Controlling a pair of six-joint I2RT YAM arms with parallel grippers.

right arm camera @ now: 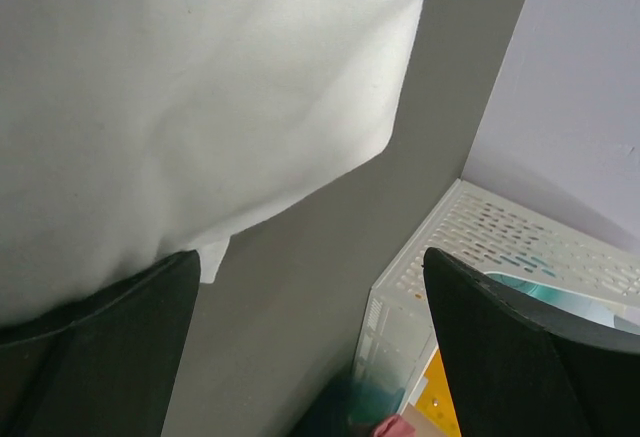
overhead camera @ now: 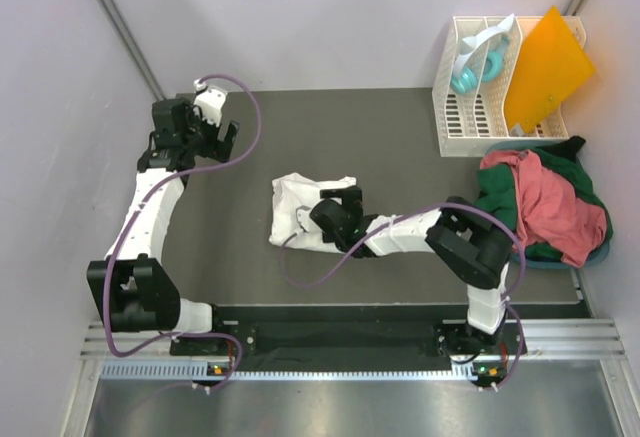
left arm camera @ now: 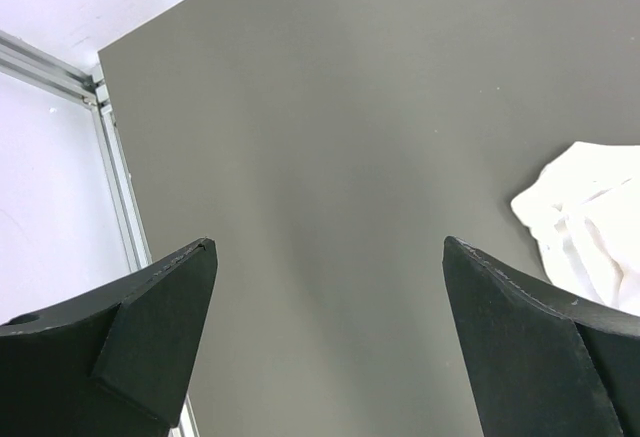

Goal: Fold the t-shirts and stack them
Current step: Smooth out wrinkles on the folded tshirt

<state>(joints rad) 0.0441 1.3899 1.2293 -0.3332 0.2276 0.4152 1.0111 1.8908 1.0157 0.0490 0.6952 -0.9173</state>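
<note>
Both grippers stand wide open over a dark table (overhead camera: 400,147): nearest, the right gripper (overhead camera: 333,202) hovers at the near-right side of a crumpled white t-shirt (overhead camera: 295,207) lying mid-table, clamping nothing (in its wrist view the cloth spreads just beyond one finger). Level with it at the right edge, a salmon-red t-shirt (overhead camera: 545,202) lies heaped over a dark green t-shirt (overhead camera: 497,200). Farther back, the left gripper (left arm camera: 328,244) hangs empty above the tabletop on the left, while a white slatted rack (overhead camera: 460,117) holding an orange sheet (overhead camera: 548,67) stands in the far right corner.
</note>
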